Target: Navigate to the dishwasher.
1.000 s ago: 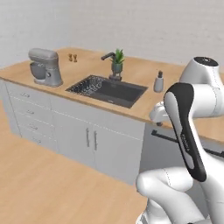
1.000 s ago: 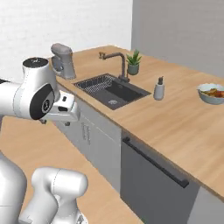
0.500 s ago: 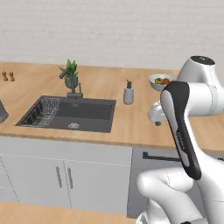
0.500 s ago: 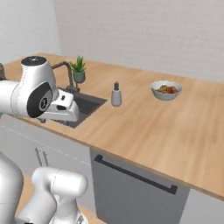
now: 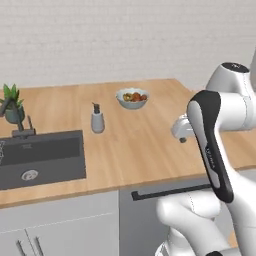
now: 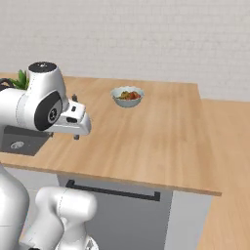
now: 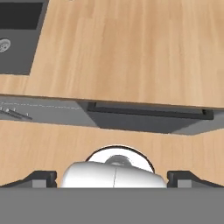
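The dishwasher sits under the wooden tabletop, directly ahead of the robot's base, its long black bar handle running along the top of the grey front. The pincer hovers above the tabletop edge, holding nothing; its fingertips sit wide apart in the hand view. A fruit bowl and soap dispenser stand beyond, beside the dark sink.
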